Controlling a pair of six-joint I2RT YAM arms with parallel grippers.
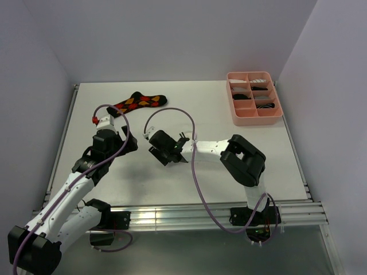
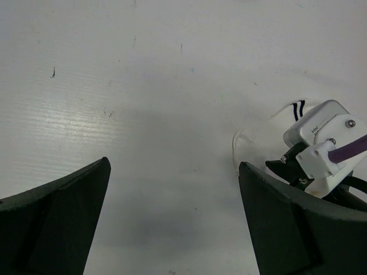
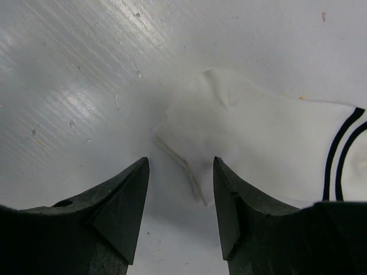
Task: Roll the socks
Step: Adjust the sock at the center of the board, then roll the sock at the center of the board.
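Right hand (image 3: 180,166): my fingers spread, pinching nothing, poised over one corner of the white sock (image 3: 258,137). The sock lies flat on the bench (image 3: 69,69), long axis running rightward to the striped cuff, which is cut off. Left hand (image 2: 174,166): spread over bare bench. Argyle sock (image 1: 139,102): near the far edge, well apart.

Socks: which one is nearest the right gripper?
The short white sock with black cuff stripes; its corner shows between the open jaws of the right gripper. The black argyle sock lies apart at the far side of the table.
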